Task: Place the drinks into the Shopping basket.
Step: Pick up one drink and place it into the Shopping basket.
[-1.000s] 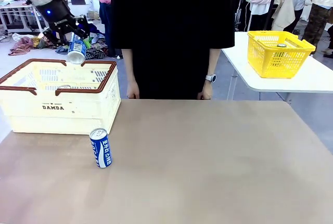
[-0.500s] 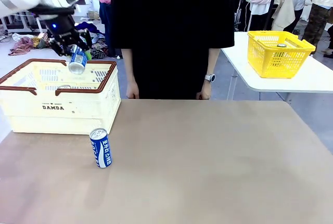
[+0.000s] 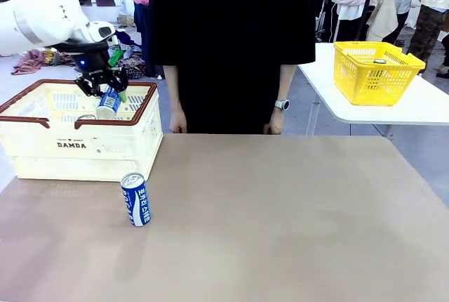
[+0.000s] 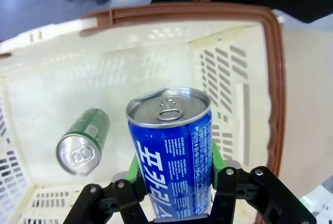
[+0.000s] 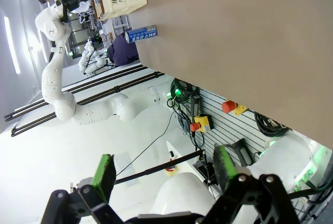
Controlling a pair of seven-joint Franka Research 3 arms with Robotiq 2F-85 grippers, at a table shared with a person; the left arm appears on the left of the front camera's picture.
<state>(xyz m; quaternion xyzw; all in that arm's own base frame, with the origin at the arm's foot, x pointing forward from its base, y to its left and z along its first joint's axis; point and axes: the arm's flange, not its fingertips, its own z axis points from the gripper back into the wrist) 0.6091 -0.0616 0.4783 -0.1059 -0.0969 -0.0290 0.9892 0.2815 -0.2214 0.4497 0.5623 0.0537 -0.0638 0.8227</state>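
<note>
My left gripper [image 3: 105,93] is shut on a blue drink can [image 3: 109,102] and holds it tilted just inside the mouth of the cream Shopping basket [image 3: 84,149]. The left wrist view looks down the can [image 4: 173,151] held between the green pads, with the basket's slotted wall [image 4: 229,94] beyond. A green can [image 4: 83,141] stands upright on the basket floor. Another blue can [image 3: 136,199] stands upright on the table in front of the basket; it also shows as the blue can [image 5: 140,34] in the right wrist view. My right gripper [image 5: 164,169] is open, with nothing between its fingers.
A person in black stands at the far table edge, hands [image 3: 179,121] resting near it. A small yellow basket [image 3: 376,71] sits on a white side table at the right. The brown tabletop [image 3: 280,211] is bare to the right of the standing can.
My left gripper has carried the blue can downward and slightly right, from above the basket to inside its rim. The standing can and the person have not moved.
</note>
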